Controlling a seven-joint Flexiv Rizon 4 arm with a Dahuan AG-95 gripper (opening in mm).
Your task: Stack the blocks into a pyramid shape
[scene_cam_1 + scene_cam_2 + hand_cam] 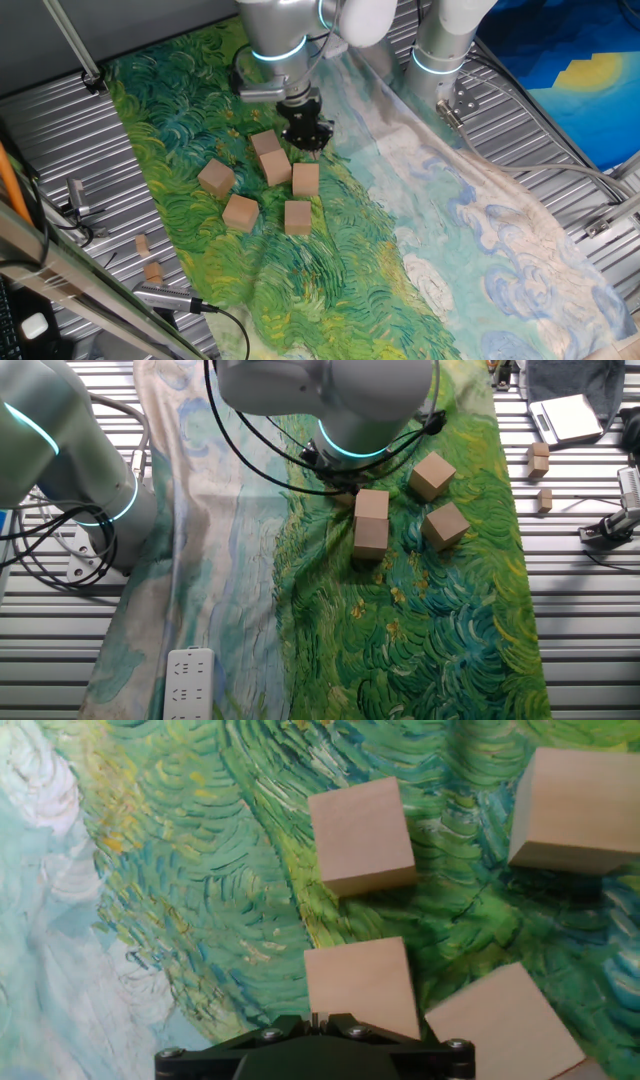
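Hovering over scattered blocks, the gripper is closed and empty; neighbours at 3 o'clock risk being nudged.

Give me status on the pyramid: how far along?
Done: nothing stacked; the six blocks lie loose on the painted cloth. In hand: nothing; the claw hovers beside the cluster, above one block. Left: the whole pyramid.

Six plain light-brown blocks are seen on a cloth painted in swirling green, yellow and pale blue brushstrokes. The black gripper is carried on a silver-white arm ringed with cyan light. Two small tan bits are seen on ribbed grey metal.
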